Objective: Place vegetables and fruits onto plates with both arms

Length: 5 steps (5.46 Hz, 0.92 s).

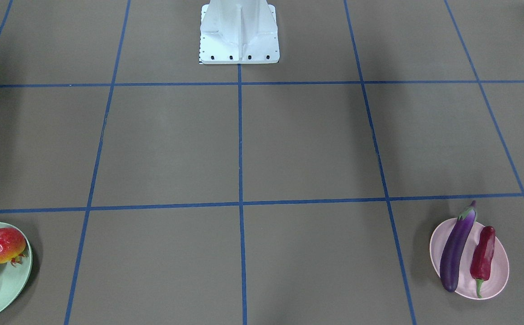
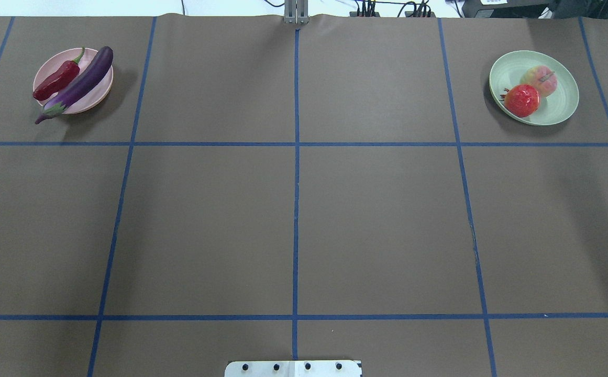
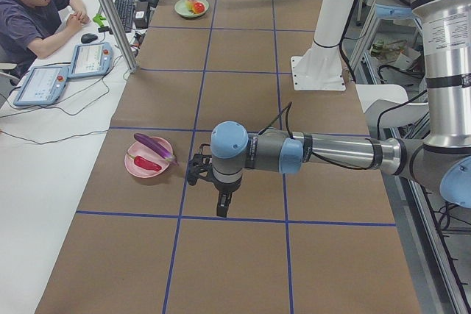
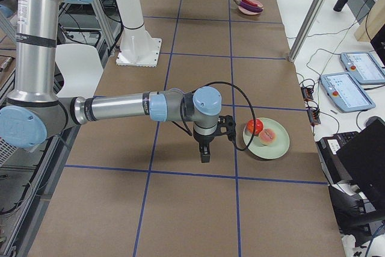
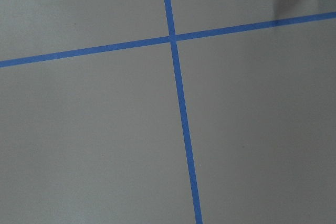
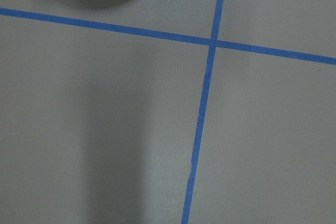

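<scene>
overhead exterior: eggplant (image 2: pixel 78 84) and chili (image 2: pixel 56 81) lay on pink plate (image 2: pixel 98 92), far left corner; pomegranate (image 2: pixel 521 99) and peach (image 2: pixel 541 80) on green plate (image 2: pixel 563 102), far right corner. left gripper (image 3: pixel 221 209), right gripper (image 4: pixel 205 154): opening could not be told.

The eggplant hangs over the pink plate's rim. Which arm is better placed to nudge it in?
Left. The pink plate with the eggplant lies on the robot's left, and the left claw hangs beside it; the right claw is by the green plate.
</scene>
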Each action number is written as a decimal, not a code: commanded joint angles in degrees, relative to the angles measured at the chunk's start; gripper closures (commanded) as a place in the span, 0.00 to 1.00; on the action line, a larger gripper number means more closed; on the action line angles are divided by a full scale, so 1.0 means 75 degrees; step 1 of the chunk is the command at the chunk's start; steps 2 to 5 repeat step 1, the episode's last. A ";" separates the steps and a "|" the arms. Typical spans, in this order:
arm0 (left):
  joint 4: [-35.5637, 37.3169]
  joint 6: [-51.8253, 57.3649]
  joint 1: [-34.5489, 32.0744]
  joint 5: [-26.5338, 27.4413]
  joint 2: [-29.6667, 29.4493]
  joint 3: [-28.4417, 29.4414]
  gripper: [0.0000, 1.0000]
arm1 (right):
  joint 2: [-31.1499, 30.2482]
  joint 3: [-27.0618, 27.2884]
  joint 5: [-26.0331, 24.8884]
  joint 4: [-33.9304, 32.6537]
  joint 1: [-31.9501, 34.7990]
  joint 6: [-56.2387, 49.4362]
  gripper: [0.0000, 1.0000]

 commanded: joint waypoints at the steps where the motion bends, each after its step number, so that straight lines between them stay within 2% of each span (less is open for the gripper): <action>1: 0.0006 -0.0011 0.0004 0.0025 -0.0003 -0.0056 0.00 | 0.0000 0.0003 0.0003 0.0003 0.0000 0.0001 0.00; 5: 0.0006 -0.0011 0.0004 0.0025 -0.0003 -0.0056 0.00 | 0.0000 0.0003 0.0003 0.0003 0.0000 0.0001 0.00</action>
